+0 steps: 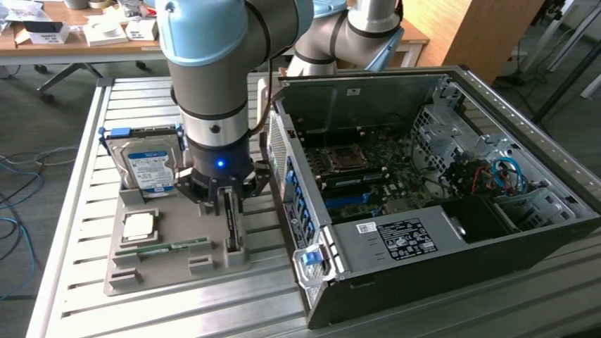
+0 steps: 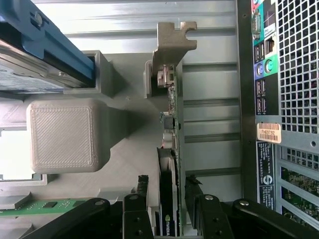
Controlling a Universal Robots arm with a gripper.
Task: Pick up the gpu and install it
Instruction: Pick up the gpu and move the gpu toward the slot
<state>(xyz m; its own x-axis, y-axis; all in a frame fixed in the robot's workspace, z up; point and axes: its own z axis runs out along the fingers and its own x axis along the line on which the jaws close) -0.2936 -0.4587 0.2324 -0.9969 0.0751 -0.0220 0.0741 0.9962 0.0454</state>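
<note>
Claw [image 2: 167, 183] spread, straddling upright gpu [image 2: 168, 167], not gripping it.
Card edge-on, fan end cut off behind fingers [image 2: 137, 209]; hard drive [image 1: 148, 167] beside, computer case [image 1: 395, 236] close on other side.

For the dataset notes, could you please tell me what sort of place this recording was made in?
Probably a robotics lab or workshop: a robot arm stands over a slatted metal table carrying an open computer case and a grey parts fixture, with a cluttered desk behind.

The arm [image 1: 221, 77] is pointing its wrist vertically downward; the gripper [image 1: 225, 204] is holding its fingers [image 2: 137, 209] partly open.
</note>
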